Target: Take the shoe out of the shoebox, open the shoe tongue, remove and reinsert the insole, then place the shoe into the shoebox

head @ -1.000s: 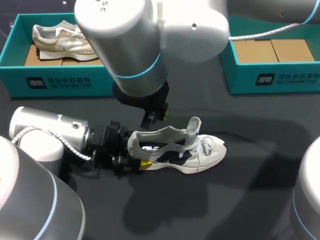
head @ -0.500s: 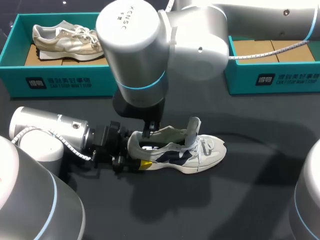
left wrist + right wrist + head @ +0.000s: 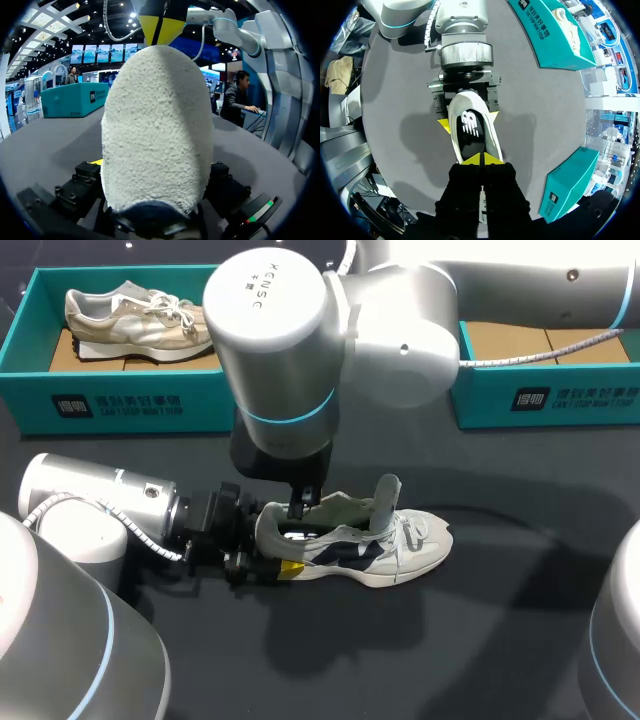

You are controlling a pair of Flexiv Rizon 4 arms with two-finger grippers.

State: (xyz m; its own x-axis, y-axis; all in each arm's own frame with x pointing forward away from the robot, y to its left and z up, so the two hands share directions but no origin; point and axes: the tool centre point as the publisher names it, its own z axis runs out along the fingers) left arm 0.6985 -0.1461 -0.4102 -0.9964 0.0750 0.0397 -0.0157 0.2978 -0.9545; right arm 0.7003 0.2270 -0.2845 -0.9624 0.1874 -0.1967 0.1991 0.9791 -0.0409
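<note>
We look down on a flat, dark grey, matte cloth-covered table (image 3: 520,570). Broad, soft shadows (image 3: 330,640) lie across the middle of the table.

A dark table (image 3: 500,640) is stretching out beneath where I am working. At its far left a teal box (image 3: 120,405) is sitting with its open top facing up, and a beige sneaker (image 3: 130,315) is lying inside it, resting on brown cardboard (image 3: 70,352).
</note>
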